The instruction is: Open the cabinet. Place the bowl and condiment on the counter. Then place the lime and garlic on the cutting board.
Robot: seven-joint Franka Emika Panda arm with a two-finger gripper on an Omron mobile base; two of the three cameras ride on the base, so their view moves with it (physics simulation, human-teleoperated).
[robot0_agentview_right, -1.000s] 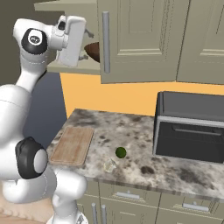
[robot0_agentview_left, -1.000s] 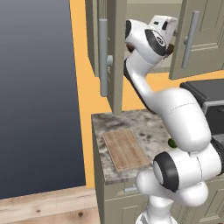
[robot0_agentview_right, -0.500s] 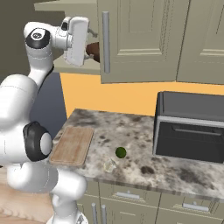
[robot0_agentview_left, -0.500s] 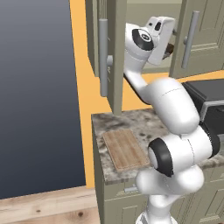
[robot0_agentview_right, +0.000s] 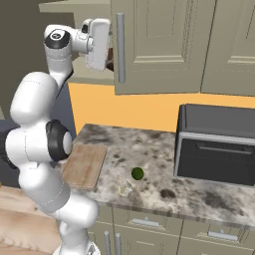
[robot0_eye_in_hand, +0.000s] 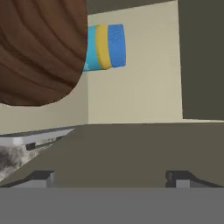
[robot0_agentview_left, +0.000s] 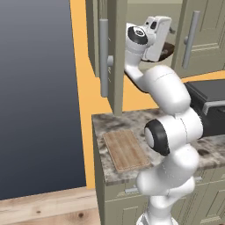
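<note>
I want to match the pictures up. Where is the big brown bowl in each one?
Left base view: the bowl peeks out just right of the gripper, inside the cabinet.
Right base view: a dark sliver of it beside the hand, left of the door handle.
Hand view: it covers the upper left, in front of the condiment.
Shared landmark: the open cabinet.

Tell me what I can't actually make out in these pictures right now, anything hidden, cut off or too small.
- Bowl: the hand view's top and left edges cut it off; in the left base view the hand covers most of it.
- Condiment: the bowl hides one end in the hand view.
- Garlic: too small and pale against the counter in the right base view to make out clearly.
- Gripper: just the fingertips show, wide apart, touching nothing.
</note>
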